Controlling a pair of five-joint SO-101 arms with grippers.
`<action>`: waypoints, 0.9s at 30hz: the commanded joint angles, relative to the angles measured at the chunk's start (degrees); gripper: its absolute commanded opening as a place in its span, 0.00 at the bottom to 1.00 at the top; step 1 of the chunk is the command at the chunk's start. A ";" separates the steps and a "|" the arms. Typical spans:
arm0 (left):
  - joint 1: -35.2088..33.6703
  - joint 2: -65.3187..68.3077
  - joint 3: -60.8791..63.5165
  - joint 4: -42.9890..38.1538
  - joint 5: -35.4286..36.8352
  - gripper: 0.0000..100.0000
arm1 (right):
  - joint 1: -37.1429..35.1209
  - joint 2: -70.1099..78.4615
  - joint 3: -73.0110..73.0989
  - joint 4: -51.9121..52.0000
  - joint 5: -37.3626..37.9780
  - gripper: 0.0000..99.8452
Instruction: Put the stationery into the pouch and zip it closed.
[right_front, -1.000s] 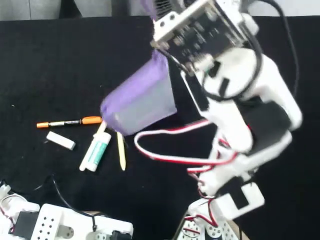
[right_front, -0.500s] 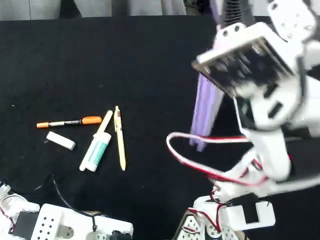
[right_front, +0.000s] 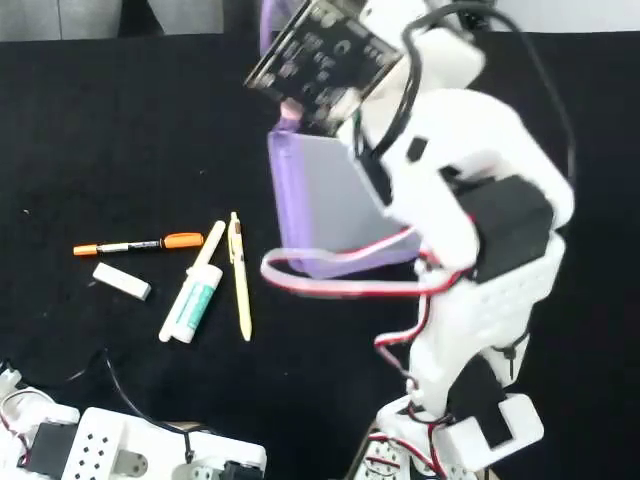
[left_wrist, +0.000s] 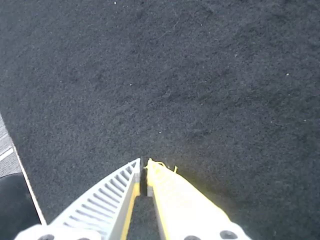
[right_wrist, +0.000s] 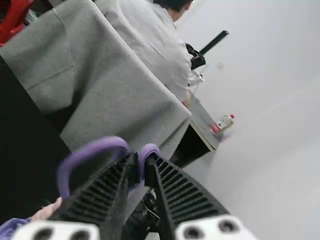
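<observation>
Starting at the near edge of the black table (right_front: 120, 130), we find the left arm's base (right_front: 100, 445) low on our left side. The left gripper (left_wrist: 144, 167) sits just above bare black cloth, its fingers brought together with nothing between them.

A little farther in, the stationery lies loose on the table, outside the pouch. The white eraser (right_front: 121, 281) is on the left, and the orange-capped marker (right_front: 140, 243) lies just beyond it. To their right the white tube (right_front: 192, 300) lies tilted, with the yellow pen (right_front: 240, 275) just beside it.

Farther still, the right arm towers over the right half of the table. The purple pouch (right_front: 320, 200) is held up beneath it, and a red-and-white cable (right_front: 330, 285) crosses its lower edge. The right gripper (right_wrist: 138, 162) is clamped tight on the pouch's loop (right_wrist: 90, 152). The pouch's lower edge hangs clear of the table, but we cannot tell whether its zip is open. Beyond the loop is a pale wall (right_wrist: 260, 100).
</observation>
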 joint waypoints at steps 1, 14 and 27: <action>-0.31 0.09 1.27 0.35 -0.44 0.03 | -4.04 -1.98 -5.85 2.81 -2.29 0.01; -0.13 0.09 1.27 0.35 -0.44 0.03 | -5.71 -2.07 -34.95 27.16 -2.64 0.01; -0.04 0.09 1.27 0.35 -0.44 0.03 | 7.12 -18.07 -23.25 27.08 -5.71 0.01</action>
